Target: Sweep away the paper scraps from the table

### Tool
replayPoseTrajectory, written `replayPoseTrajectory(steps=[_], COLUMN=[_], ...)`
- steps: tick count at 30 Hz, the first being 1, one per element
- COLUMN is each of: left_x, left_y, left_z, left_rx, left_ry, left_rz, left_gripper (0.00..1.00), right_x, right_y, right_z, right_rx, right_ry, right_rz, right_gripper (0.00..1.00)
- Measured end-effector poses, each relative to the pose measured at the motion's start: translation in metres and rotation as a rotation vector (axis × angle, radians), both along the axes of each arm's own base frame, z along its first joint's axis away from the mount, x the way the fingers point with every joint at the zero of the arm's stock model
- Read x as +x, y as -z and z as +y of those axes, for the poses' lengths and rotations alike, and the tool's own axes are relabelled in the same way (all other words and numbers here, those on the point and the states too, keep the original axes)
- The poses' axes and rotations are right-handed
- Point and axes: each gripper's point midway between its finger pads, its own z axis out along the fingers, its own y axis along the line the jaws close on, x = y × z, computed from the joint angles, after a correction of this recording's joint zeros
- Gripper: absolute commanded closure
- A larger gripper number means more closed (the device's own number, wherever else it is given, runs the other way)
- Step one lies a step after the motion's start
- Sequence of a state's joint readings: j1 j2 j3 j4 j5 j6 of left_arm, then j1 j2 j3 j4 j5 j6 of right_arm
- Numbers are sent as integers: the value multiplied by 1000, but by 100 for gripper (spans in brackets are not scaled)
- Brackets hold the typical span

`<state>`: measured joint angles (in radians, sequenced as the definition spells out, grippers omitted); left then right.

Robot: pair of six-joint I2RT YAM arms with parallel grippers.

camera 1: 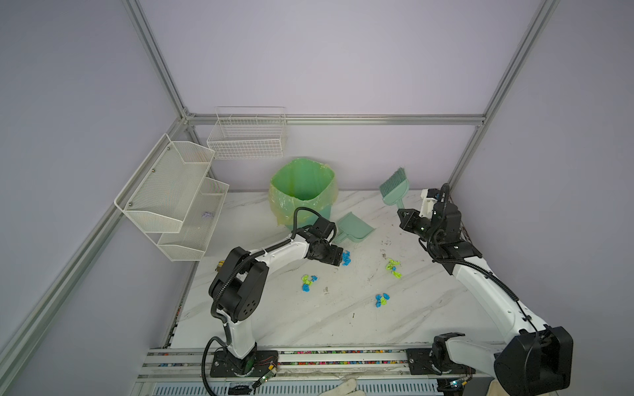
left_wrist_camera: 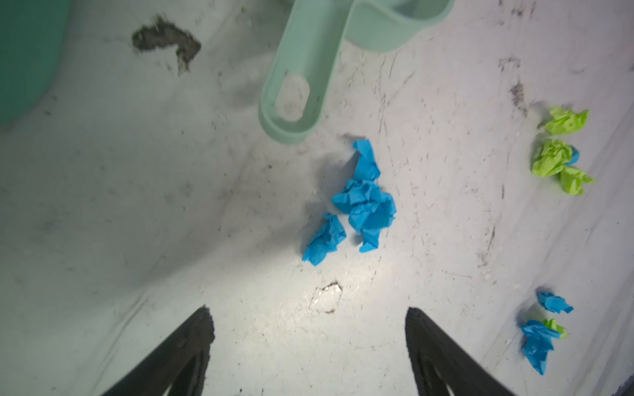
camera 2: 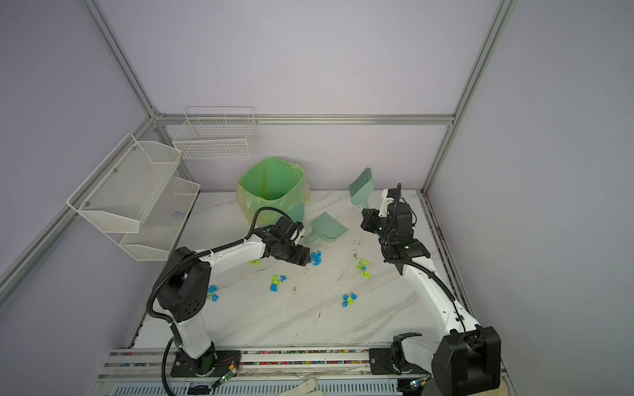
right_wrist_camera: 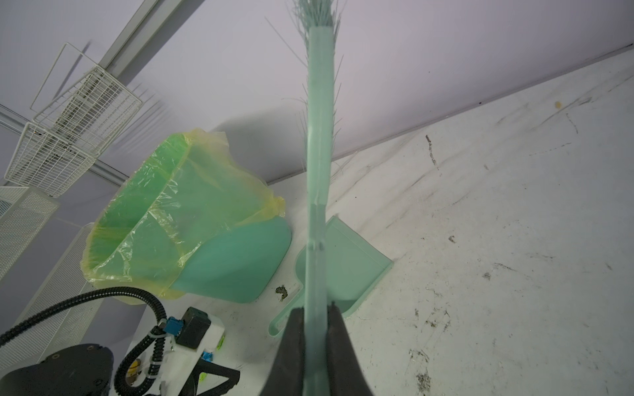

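Paper scraps lie in small clusters on the white marble table [camera 1: 308, 325]: a blue one [camera 1: 345, 258], a green-blue one [camera 1: 308, 282], a lime one [camera 1: 393, 267] and a blue-green one [camera 1: 381, 299]. In a top view two further clusters [camera 2: 212, 293] show beside the left arm. My left gripper [left_wrist_camera: 308, 319] hangs open and empty just above the table, short of the blue scraps [left_wrist_camera: 363, 202] and the mint dustpan's handle [left_wrist_camera: 295, 89]. My right gripper [right_wrist_camera: 317, 315] is shut on the handle of a mint brush [camera 1: 394, 188], held up at the back right with its bristles uppermost.
The dustpan [camera 1: 353, 229] lies flat behind the left gripper. A green bin [camera 1: 303, 190] with a plastic liner stands at the back. White wire-mesh shelves [camera 1: 171, 192] hang on the left wall. Dark scuffs mark the table.
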<state>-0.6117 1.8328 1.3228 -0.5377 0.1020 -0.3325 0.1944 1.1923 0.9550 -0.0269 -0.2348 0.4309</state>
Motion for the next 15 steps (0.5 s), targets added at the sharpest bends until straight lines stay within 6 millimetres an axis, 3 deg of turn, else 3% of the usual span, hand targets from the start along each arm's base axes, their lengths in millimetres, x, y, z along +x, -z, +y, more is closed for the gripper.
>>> replayPoseTrajectory(steps=[6, 15], left_x=[23, 45], left_y=[-20, 5], left_z=[-11, -24], left_rx=[-9, 37], left_ry=[14, 48], left_rz=[-76, -72], left_gripper=[12, 12], right_x=[-2, -4], right_y=[5, 9], right_z=[2, 5], right_rx=[3, 7], right_ry=[-15, -32], right_rz=[12, 22], right_gripper=[100, 100])
